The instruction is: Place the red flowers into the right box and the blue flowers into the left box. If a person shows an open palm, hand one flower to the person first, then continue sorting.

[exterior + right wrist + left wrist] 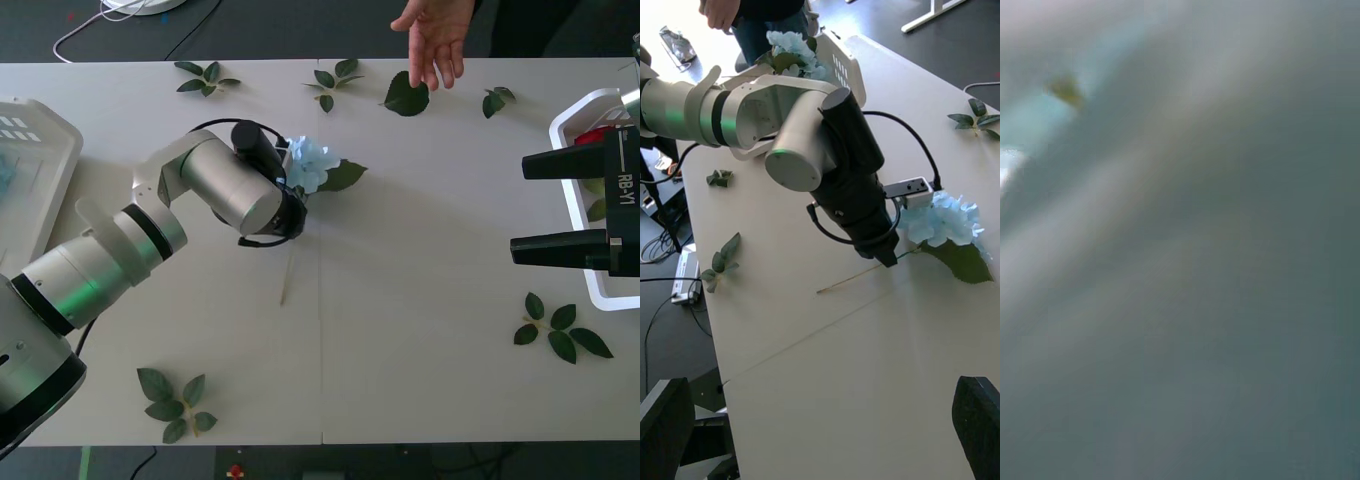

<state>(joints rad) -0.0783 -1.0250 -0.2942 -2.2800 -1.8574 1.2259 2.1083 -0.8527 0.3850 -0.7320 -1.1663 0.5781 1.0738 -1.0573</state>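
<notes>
**A:** Where is the left gripper (887, 255)?

**B:** Near the middle of the white table (420, 330), tip pressed down on the stem of a pale blue flower (308, 163). The bloom lies just beyond the wrist, a dark leaf beside it, and the thin stem (857, 277) trails away along the tabletop. Whether the fingers have closed on the stem, I cannot tell; the black wrist hides them.

**A:** And the right gripper (565, 205)?

**B:** It hovers at the table's right edge, over the near rim of the right box (575, 190). Its two black fingers are spread wide, with nothing between them. Something red (592, 135) lies in that box.

**A:** The other box?

**B:** The left box (50, 160), cream-white with a sloped rim, sits at the far left. More pale blue blooms (794, 52) lie in it.

**A:** Is anyone there?

**B:** A person's hand (437, 35) reaches over the far edge, fingers spread, above a loose leaf (407, 95). Other leaf sprigs (172, 402) are scattered about the table.
</notes>
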